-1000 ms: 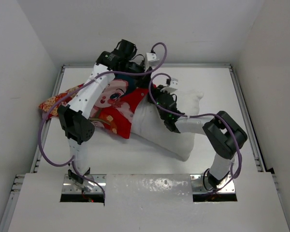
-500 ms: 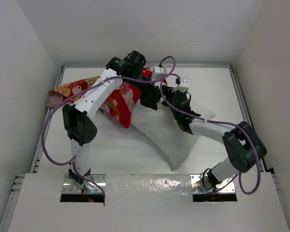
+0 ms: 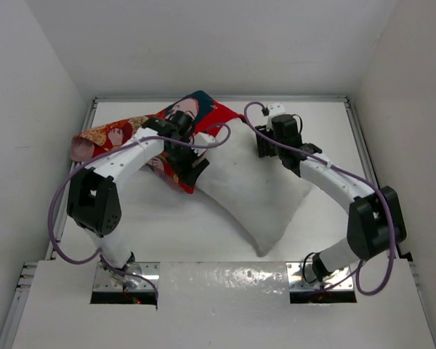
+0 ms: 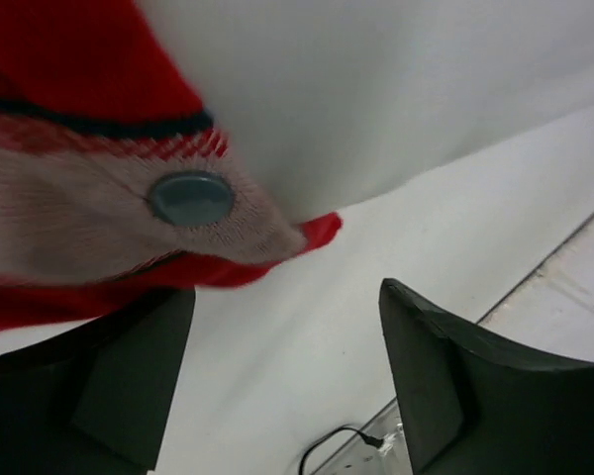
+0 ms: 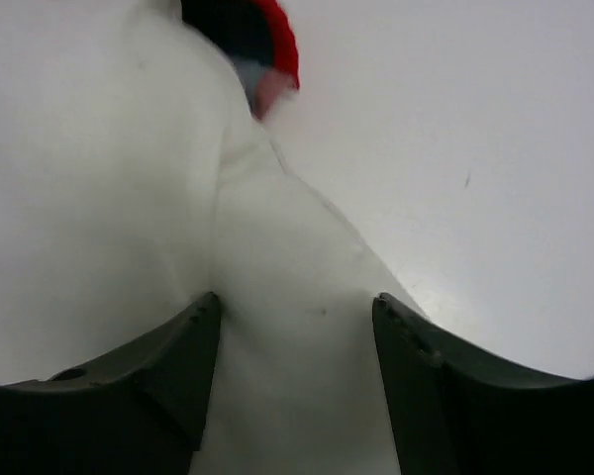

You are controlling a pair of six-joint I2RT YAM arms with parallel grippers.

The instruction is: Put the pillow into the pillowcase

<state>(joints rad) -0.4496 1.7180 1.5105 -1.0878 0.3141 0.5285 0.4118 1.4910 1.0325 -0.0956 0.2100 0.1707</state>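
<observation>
Two open grippers are over the work, and neither one holds anything. The pillow (image 3: 261, 196) lies in the middle of the table (image 3: 152, 233). The pillowcase (image 3: 196, 109) covers only its far left end, and the rest of the case is bunched toward the left edge of the table. Most of the white cushion is outside the cover, so I judge the task to be at an early stage.

In the left wrist view, the left gripper (image 4: 285, 297) has its jaws spread just below the hem of the case, where a grey button (image 4: 190, 198) sits on the pinkish inner side. Between its fingers there is only bare table. In the right wrist view, the right gripper (image 5: 297, 302) stands astride a fold of the pillow, jaws apart and not pinching.

To do this step well, I think the left gripper should take one layer of the hem near the button. If it takes both layers, the mouth closes. The right one should pinch a good fold of the pillow and push it toward the mouth. Pulling too fast may drag the case off the corner.
</observation>
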